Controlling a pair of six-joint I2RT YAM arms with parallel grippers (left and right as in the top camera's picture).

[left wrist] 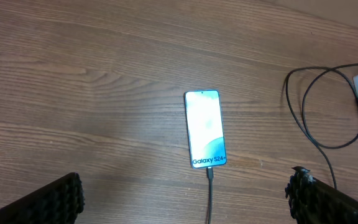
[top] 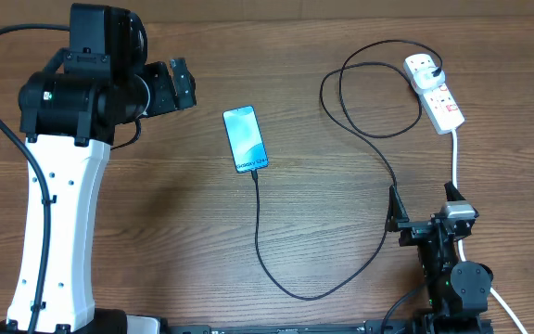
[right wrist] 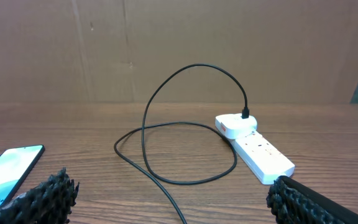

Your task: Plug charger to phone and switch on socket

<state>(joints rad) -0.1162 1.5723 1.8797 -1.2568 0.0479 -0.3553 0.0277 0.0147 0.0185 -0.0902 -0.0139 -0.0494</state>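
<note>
The phone (top: 246,139) lies face up on the wooden table, light blue screen lit; it also shows in the left wrist view (left wrist: 205,127) and the right wrist view (right wrist: 8,171). The black charger cable (top: 378,153) is plugged into the phone's near end (left wrist: 211,173). It loops across the table to the far outlet of the white power strip (top: 438,93). My left gripper (top: 179,88) is open and empty, left of the phone and above the table. My right gripper (top: 425,206) is open and empty, near of the strip.
The strip's thick white cord (top: 456,158) runs toward my right arm. Cable loops (right wrist: 148,106) lie between the phone and the strip (right wrist: 257,149). A cardboard wall (right wrist: 179,43) stands behind the table.
</note>
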